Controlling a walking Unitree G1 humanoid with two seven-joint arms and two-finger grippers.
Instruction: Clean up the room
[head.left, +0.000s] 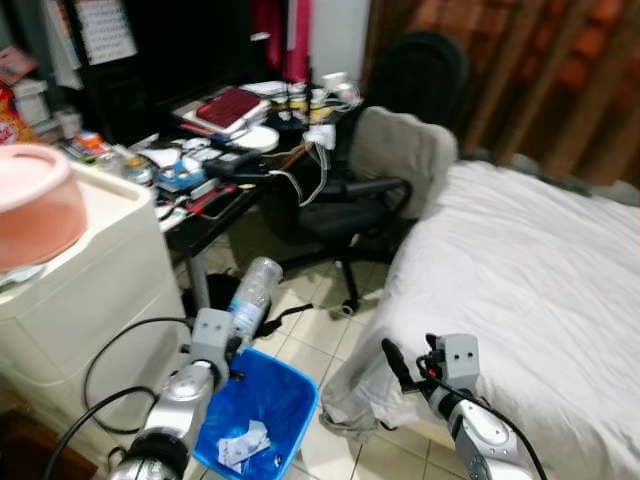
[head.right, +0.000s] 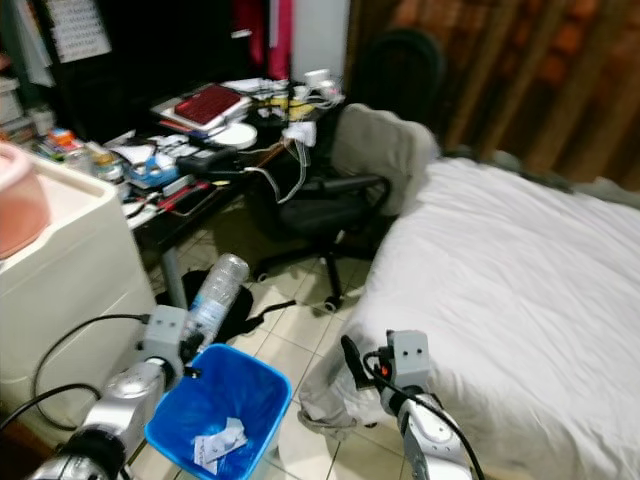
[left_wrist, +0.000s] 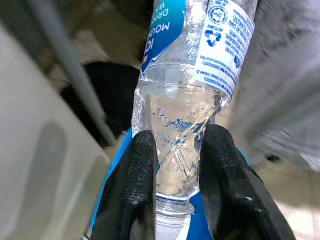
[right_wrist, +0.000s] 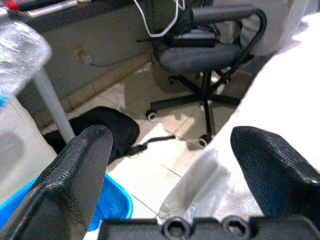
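Left gripper (left_wrist: 175, 170) clenched on a clear plastic bottle (head.left: 250, 296), its two black fingers (left_wrist: 131, 190) pinching the neck end; bottle tilts up toward 1 o'clock from the wrist, cap end down by the fingers; it hangs over the far rim of a blue bin (head.left: 300, 385); crumpled white paper (head.left: 243, 445) lies in the bin's bottom.

Right gripper (right_wrist: 170, 165) held low at 5 o'clock, fingers spread wide with nothing between them; it sits beside the hanging edge of the white bed (head.left: 530, 300).

Black office chair (head.left: 365, 195) at 12 o'clock from the bin, draped with a grey cloth (head.left: 400, 150); cluttered dark desk (head.left: 215, 215) at 11 o'clock, a red book (head.left: 228, 105) on top; cream cabinet (head.left: 90, 290) at 9 o'clock carrying a pink bowl (head.left: 35, 205); a black bag (right_wrist: 107, 131) on the tiled floor under the desk.
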